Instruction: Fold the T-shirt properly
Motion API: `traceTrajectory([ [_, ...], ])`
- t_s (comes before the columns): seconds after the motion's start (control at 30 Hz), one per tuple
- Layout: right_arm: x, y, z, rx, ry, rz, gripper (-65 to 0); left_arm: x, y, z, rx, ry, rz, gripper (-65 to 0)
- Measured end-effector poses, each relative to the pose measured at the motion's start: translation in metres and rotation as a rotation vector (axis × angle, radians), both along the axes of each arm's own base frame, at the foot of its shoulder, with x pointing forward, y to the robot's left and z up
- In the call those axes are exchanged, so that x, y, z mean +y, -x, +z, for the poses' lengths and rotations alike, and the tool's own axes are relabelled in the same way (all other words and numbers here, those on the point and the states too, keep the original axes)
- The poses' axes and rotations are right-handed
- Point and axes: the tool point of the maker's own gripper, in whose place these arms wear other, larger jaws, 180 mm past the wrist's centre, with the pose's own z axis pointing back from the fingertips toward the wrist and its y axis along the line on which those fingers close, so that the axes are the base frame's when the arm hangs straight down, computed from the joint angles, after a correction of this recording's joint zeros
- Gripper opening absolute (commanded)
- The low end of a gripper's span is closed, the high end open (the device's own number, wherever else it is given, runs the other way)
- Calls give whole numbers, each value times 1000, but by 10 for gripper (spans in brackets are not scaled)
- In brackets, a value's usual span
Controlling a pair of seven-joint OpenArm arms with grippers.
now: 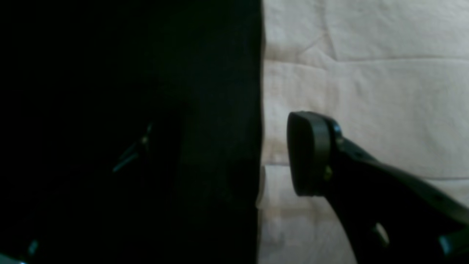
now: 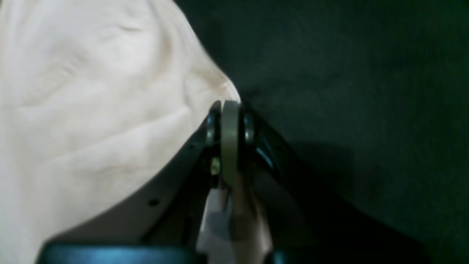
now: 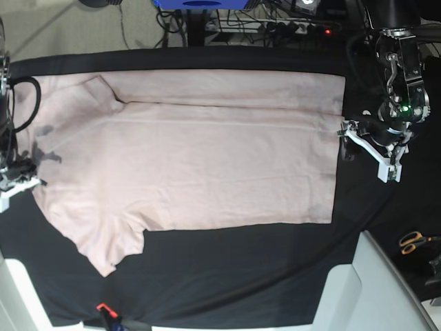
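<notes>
Pale pink T-shirt (image 3: 200, 158) with its far side folded in, lightly creased; right gripper (image 2: 230, 110) pinching its edge; left gripper (image 1: 278, 154) agape beside hem.

T-shirt (image 3: 200, 158) covers most of the black cloth (image 3: 241, 276). Bare cloth along the lower edge of the base view is passable; the strip along the top is narrower. Left gripper (image 3: 372, 148) sits at frame right just off the hem, jaws apart. Right gripper (image 3: 15, 181) at far left is pinched on the shirt edge (cables behind it). Scissors (image 3: 415, 241) lower right, well clear.
</notes>
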Motion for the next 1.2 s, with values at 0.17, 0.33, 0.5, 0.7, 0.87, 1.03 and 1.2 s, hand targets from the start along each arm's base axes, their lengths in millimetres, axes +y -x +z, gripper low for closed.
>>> traceTrajectory([
  [0.17,8,1,3,-16,6,40,-648,-1,0,0,-1,3,0,-209],
  [0.33,12,8,5,-11,10,68,-650,0,0,0,0,-2,0,-209],
  [0.5,1,15,25,-40,21,32,-650,0,0,0,1,-1,0,-209],
  [0.7,1,26,47,-27,5,45,-650,-1,0,0,2,-1,-3,-209],
  [0.87,5,40,61,23,-21,50,-650,-1,-8,3,-15,2,-3,-209],
  [1.03,19,63,66,86,-89,30,-650,-1,-7,-1,-4,7,2,-209],
  [1.2,31,84,62,151,-145,15,-642,-1,-8,-1,-7,10,3,-209],
])
